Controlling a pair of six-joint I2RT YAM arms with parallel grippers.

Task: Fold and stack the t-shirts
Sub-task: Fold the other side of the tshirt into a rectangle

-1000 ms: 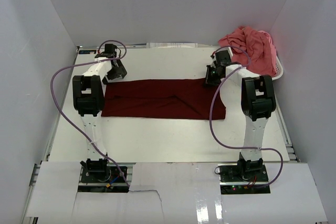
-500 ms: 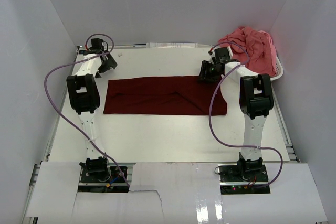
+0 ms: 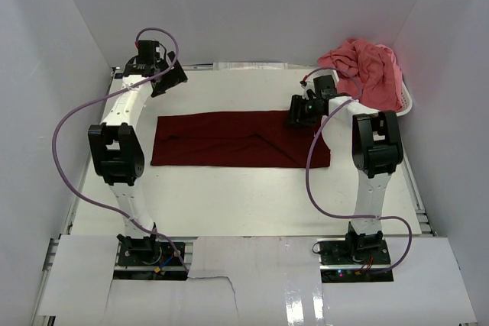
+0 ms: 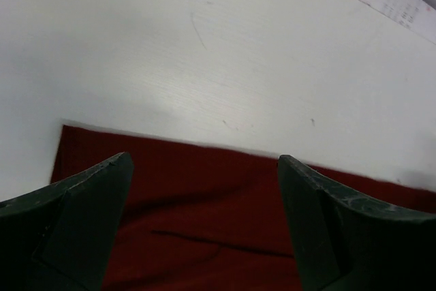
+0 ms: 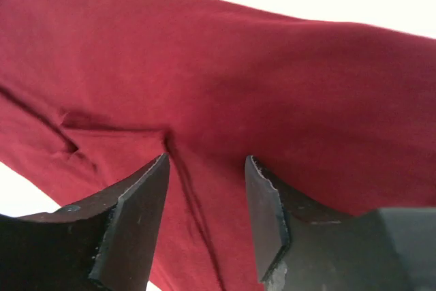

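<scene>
Bases: left arm base (image 3: pixel 145 253) and right arm base (image 3: pixel 359 250) stand bolted at the near edge of the white worktop (image 3: pixel 229 204); a purple cable (image 3: pixel 65 135) loops out from the left arm, and another hangs from the right.
Maroon t-shirt (image 3: pixel 229 139): lies flat in the middle of the worktop as a long folded band running left to right, with a slanting crease near its centre.
Right gripper (image 3: pixel 299 111): over the far right corner of the maroon t-shirt, pointing left and down. Its fingers stand apart with nothing between them; the wrist view shows only red cloth and its creases beneath the gap. Whether the tips touch the cloth cannot be told.
Left gripper (image 3: pixel 171 78): at the far left of the worktop, beyond the band's far left corner and clear of the cloth. Fingers spread wide and empty; its wrist view looks down on bare worktop and the band's far edge.
Coral t-shirt (image 3: pixel 365 66): a crumpled heap in the far right corner, piled in and over the basket, well apart from the maroon one.
Basket (image 3: pixel 407 103): white plastic, its rim showing to the right of the heap, close to the right wall.
</scene>
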